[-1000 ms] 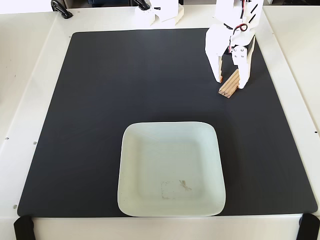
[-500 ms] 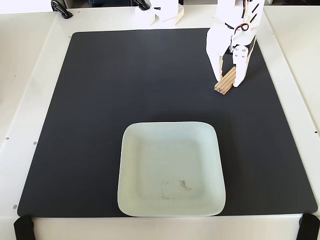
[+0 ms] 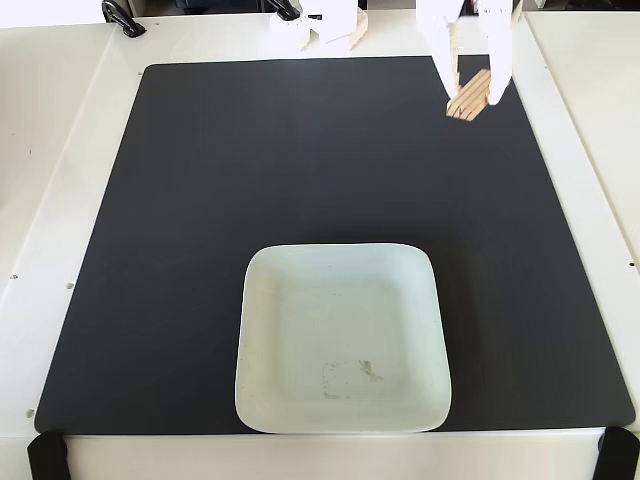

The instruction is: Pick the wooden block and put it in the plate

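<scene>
The wooden block (image 3: 468,99) is a small light-tan grooved bar at the far right corner of the black mat (image 3: 200,250), lying at a slant. My white gripper (image 3: 473,98) comes down from the top edge. Its two fingers stand on either side of the block and touch it, one finger (image 3: 445,60) on the left and one on the right. I cannot tell whether the block rests on the mat or is just off it. The plate (image 3: 262,330) is a large pale mint-white square with a raised rim, at the near middle of the mat. It holds only a faint smudge.
The mat lies on a white table (image 3: 60,150). White arm base parts (image 3: 310,28) stand at the far edge. Black clamps sit at the far left (image 3: 122,18) and at the two near corners (image 3: 48,457). A wide stretch of mat separates block and plate.
</scene>
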Tool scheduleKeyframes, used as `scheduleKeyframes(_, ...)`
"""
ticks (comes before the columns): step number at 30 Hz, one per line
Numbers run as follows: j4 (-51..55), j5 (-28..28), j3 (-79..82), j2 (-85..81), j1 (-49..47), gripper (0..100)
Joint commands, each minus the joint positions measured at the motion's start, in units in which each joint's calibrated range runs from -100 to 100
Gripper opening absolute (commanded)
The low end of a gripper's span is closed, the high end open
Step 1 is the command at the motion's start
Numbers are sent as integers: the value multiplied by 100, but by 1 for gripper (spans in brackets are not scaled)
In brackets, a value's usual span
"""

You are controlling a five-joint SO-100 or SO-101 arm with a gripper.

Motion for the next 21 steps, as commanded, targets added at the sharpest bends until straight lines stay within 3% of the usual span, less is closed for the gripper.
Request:
scheduleKeyframes(1, 232, 332, -15, -671, 47, 9)
scheduleKeyframes(8, -333, 1347, 48, -654, 1458, 9)
scheduleKeyframes(15, -3126, 2361, 705, 151, 2746, 9)
scheduleKeyframes(21, -4823, 2783, 327, 1227, 3160, 9)
